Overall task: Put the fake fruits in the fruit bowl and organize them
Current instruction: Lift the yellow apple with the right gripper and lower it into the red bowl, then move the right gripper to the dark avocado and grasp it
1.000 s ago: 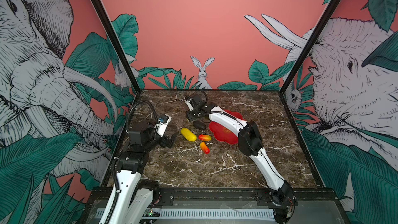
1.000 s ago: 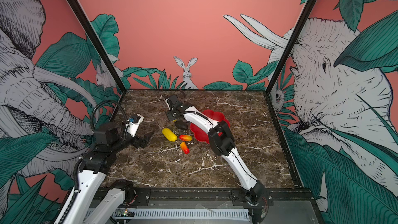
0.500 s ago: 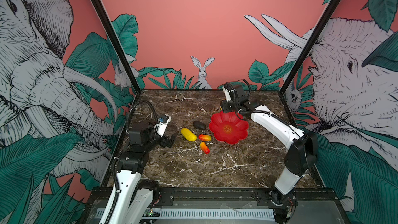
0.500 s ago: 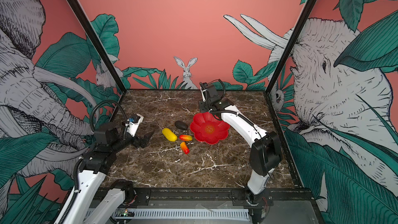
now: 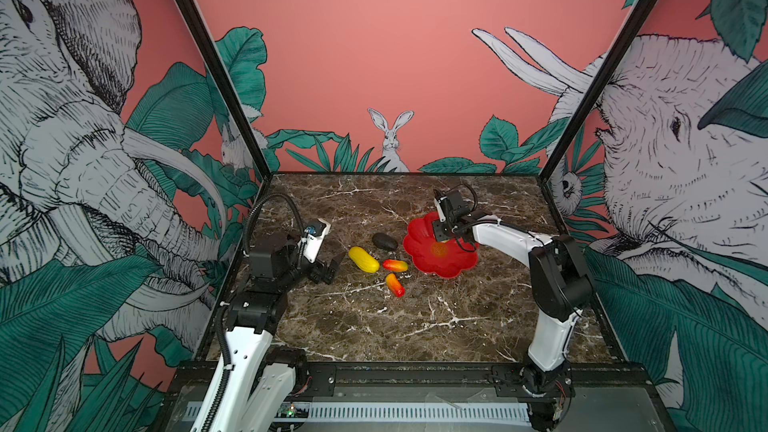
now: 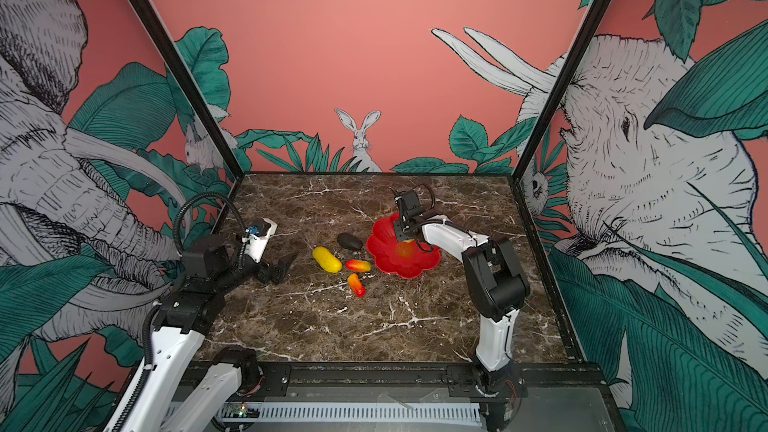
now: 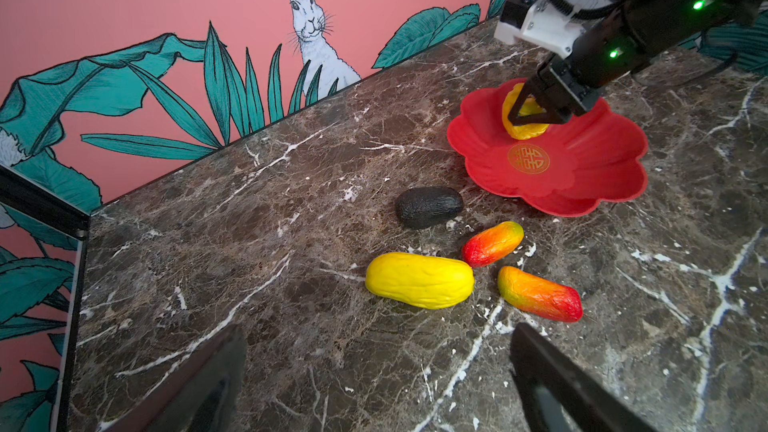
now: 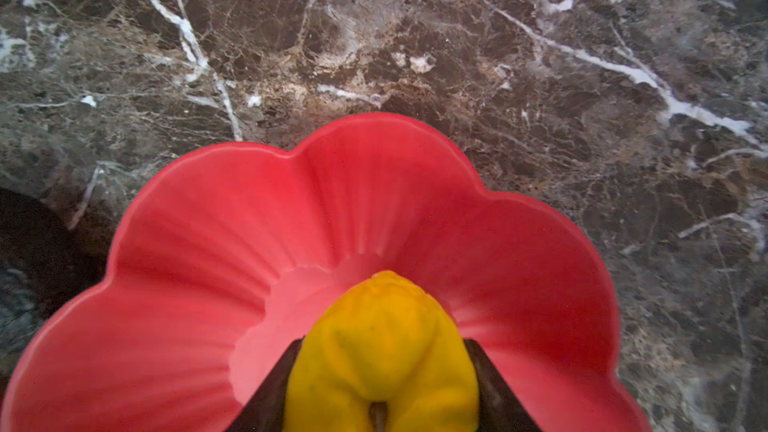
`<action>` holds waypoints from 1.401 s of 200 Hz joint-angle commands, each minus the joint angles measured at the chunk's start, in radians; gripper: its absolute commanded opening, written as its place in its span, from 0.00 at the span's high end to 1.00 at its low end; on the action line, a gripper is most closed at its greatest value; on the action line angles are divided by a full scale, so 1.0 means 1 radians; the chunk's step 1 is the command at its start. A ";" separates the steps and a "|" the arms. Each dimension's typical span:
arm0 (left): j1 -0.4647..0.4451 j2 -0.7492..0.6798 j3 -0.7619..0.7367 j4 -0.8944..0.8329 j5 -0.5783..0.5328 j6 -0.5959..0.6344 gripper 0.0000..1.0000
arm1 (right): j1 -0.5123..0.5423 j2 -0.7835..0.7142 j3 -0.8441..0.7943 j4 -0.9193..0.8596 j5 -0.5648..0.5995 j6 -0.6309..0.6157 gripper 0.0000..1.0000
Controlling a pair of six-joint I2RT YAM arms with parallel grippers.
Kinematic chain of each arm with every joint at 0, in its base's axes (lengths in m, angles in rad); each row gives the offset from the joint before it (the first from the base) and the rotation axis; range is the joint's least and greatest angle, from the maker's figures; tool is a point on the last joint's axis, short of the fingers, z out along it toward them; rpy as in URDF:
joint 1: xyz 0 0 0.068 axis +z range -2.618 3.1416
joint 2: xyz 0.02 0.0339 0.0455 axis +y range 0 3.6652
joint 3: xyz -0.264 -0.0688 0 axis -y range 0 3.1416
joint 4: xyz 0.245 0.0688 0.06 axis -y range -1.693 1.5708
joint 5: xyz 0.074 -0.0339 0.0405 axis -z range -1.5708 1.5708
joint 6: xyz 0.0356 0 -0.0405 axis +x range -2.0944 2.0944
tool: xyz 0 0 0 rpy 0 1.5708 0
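The red flower-shaped fruit bowl (image 5: 453, 265) (image 6: 415, 268) (image 7: 582, 184) (image 8: 291, 222) sits right of the table's centre. My right gripper (image 5: 443, 237) (image 7: 524, 120) (image 8: 382, 344) hangs over its far part, shut on a stubby lumpy yellow fruit (image 7: 524, 128) (image 8: 382, 359) that is low over the dish. Left of the bowl lie a black-brown oval (image 5: 384, 241) (image 7: 428, 206), a long yellow fruit (image 5: 363, 259) (image 7: 419, 280) and two red-orange ones (image 5: 395, 265) (image 5: 395, 284) (image 7: 492, 243) (image 7: 539, 293). My left gripper (image 5: 332, 268) (image 7: 376, 338) is open just left of them, holding nothing.
The brown marble table (image 5: 374, 326) is enclosed by illustrated wall panels and black corner posts (image 5: 232, 89) (image 5: 582, 89). A black rail (image 5: 395, 376) runs along the front edge. Bare marble stretches in front of the fruits and to the right of the bowl.
My right arm has swung from the black oval's side across to behind the bowl, then come down over the bowl's far part. The left arm and the loose fruits have not moved.
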 commanded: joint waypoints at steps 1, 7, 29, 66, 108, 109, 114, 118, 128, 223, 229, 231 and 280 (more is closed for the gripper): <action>0.005 -0.002 -0.004 0.010 0.008 0.001 0.00 | -0.006 0.024 -0.002 0.120 0.003 0.018 0.53; 0.005 -0.002 -0.003 0.009 0.007 0.003 0.00 | -0.007 0.029 -0.002 0.142 0.001 0.024 0.53; 0.005 0.001 -0.005 0.008 0.004 0.004 0.00 | -0.009 0.038 -0.048 0.196 0.003 0.040 0.53; 0.004 0.003 -0.005 0.006 -0.001 0.007 0.00 | -0.008 0.062 -0.039 0.178 -0.003 0.048 0.48; 0.005 0.003 -0.006 0.007 -0.006 0.009 0.00 | -0.008 0.041 -0.027 0.132 0.018 0.027 0.27; 0.005 0.003 -0.006 0.007 -0.006 0.009 0.00 | -0.007 0.040 -0.026 0.130 0.018 0.026 0.26; 0.004 0.003 -0.006 0.007 -0.006 0.009 0.00 | -0.008 0.032 -0.022 0.119 0.023 0.022 0.24; 0.005 0.003 -0.006 0.006 -0.006 0.009 0.00 | -0.008 0.026 -0.017 0.109 0.027 0.017 0.22; 0.005 0.002 -0.006 0.006 -0.006 0.009 0.00 | -0.008 0.004 -0.016 0.088 0.037 0.005 0.17; 0.005 0.003 -0.006 0.011 0.002 0.006 0.00 | 0.163 -0.107 0.184 -0.142 -0.090 -0.230 0.01; 0.004 0.002 -0.006 0.011 0.004 0.005 0.00 | 0.185 -0.091 0.202 -0.148 -0.096 -0.246 0.01; 0.005 0.001 -0.006 0.011 0.004 0.004 0.00 | 0.192 -0.084 0.206 -0.150 -0.099 -0.251 0.00; 0.005 -0.010 -0.011 0.011 0.005 0.003 0.00 | 0.291 0.103 0.339 -0.131 -0.161 -0.301 0.00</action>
